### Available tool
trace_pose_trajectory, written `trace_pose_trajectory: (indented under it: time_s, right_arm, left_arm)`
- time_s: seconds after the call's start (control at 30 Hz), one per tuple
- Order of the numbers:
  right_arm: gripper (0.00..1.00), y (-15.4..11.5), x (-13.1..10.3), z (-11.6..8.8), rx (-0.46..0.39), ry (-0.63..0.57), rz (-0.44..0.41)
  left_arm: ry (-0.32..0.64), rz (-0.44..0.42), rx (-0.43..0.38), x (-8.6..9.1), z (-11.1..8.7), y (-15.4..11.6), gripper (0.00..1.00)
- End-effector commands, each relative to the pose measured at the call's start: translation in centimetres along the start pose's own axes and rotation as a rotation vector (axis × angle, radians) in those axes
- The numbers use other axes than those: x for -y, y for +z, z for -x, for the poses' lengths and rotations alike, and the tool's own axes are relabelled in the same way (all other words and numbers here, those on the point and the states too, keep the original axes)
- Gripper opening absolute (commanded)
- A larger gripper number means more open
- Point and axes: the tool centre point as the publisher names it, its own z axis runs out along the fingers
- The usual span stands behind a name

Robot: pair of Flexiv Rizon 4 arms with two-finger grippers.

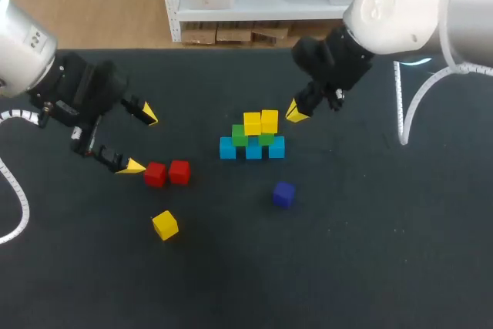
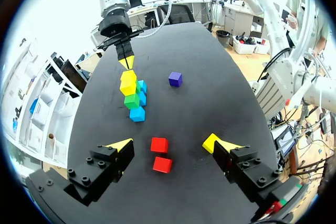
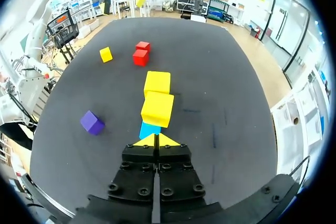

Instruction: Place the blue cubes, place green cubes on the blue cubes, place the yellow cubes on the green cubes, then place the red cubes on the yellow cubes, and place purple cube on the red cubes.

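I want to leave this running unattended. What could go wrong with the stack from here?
1. The right gripper, fingers shut, sits close beside the stacked yellow cubes; a careless move could topple them.
2. The two red cubes lie side by side near the open left gripper; grasping one may shove the other.

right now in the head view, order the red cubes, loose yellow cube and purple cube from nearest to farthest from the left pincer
1. red cubes, just beside one tip of the left pincer
2. loose yellow cube, beyond the reds, nearer the robot
3. purple cube, past the middle, to the right
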Motion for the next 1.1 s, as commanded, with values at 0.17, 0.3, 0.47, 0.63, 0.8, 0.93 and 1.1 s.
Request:
trace_pose_trajectory:
  time_s: [0.17, 0.3, 0.47, 0.63, 0.8, 0.93, 1.1]
  right_arm:
    - [0.00, 0.33, 0.71, 0.48, 0.000, -0.013, 0.011]
    - [0.00, 0.39, 0.76, 0.60, 0.003, -0.016, 0.013]
    - [0.00, 0.50, 0.74, 0.73, 0.007, -0.017, 0.016]
    - [0.00, 0.63, 0.67, 0.77, 0.009, -0.017, 0.020]
    - [0.00, 0.68, 0.68, 0.79, 0.010, -0.018, 0.022]
    - [0.00, 0.72, 0.71, 0.85, 0.011, -0.019, 0.021]
    - [0.00, 0.78, 0.71, 0.88, 0.011, -0.018, 0.022]
  left_arm:
    - [0.004, 0.003, 0.005, 0.11, -0.15, -0.03, 1.00]
    - [0.004, 0.003, 0.005, 0.11, -0.15, -0.03, 1.00]
    - [0.004, 0.003, 0.005, 0.11, -0.15, -0.03, 1.00]
    - [0.004, 0.003, 0.005, 0.11, -0.15, -0.03, 1.00]
    - [0.004, 0.003, 0.005, 0.11, -0.15, -0.03, 1.00]
    - [0.004, 0.003, 0.005, 0.11, -0.15, -0.03, 1.00]
    - [0.004, 0.003, 0.005, 0.11, -0.15, -0.03, 1.00]
